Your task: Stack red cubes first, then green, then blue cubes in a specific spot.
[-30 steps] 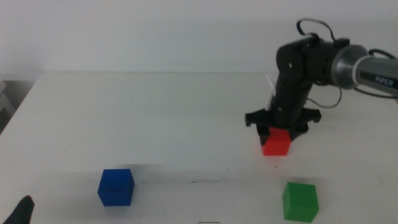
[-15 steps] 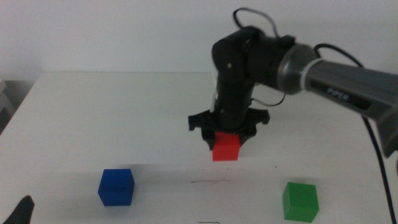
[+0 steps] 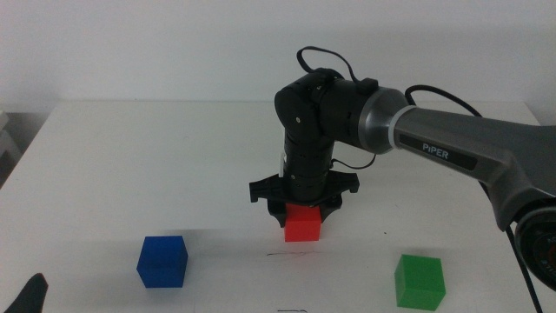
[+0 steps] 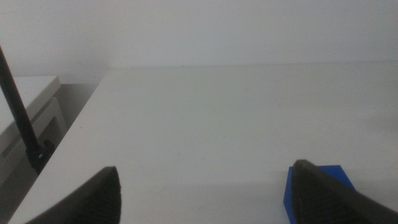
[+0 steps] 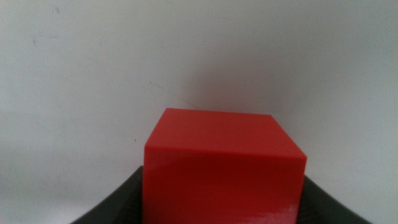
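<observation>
In the middle view, the right claw (image 3: 303, 209) points straight down over the white table (image 3: 130, 156), its dark jaws clamped on the small matte bright-red cube (image 3: 303, 226), which hangs from them. Just below and slightly left of that claw, a short thin dark pen line (image 3: 288, 254) is drawn on the tabletop; whether the cube's underside touches the table cannot be told. The solid dark-blue cube (image 3: 162, 261) sits well off to the claw's left and nearer the front edge, and the small bright-green cube (image 3: 420, 281) rests on the opposite side, also nearer the front. Only a dark tip of the left claw (image 3: 26, 297) shows at the bottom left corner.

In the left wrist view, the left claw (image 4: 205, 190) waits with its jaws spread wide, nothing between them; the blue cube (image 4: 314, 190) lies just behind one jaw.

In the right wrist view, the red cube (image 5: 217, 165) fills the space between the right claw's jaws, with white table beyond it.
</observation>
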`<act>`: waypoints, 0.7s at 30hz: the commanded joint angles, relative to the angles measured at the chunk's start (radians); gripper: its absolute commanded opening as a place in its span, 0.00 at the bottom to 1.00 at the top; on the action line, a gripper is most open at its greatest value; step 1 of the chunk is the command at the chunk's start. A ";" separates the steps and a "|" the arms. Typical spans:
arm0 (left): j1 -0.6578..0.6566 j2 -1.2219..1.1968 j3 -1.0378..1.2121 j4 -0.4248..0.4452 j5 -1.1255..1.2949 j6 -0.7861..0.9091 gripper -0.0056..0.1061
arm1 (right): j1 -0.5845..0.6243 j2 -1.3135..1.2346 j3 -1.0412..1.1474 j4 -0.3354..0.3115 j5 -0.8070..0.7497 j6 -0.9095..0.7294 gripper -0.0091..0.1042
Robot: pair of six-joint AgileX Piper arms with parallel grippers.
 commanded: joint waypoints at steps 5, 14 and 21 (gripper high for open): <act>0.002 -0.025 -0.001 -0.012 -0.083 -0.006 0.89 | 0.011 -0.049 -0.031 -0.018 -0.040 0.006 0.07; 0.002 -0.025 -0.001 -0.012 -0.083 -0.006 0.89 | 0.012 -0.034 -0.031 -0.014 -0.033 0.048 0.07; 0.002 -0.025 -0.001 -0.012 -0.083 -0.006 0.89 | 0.012 -0.029 -0.031 -0.013 -0.033 0.055 0.22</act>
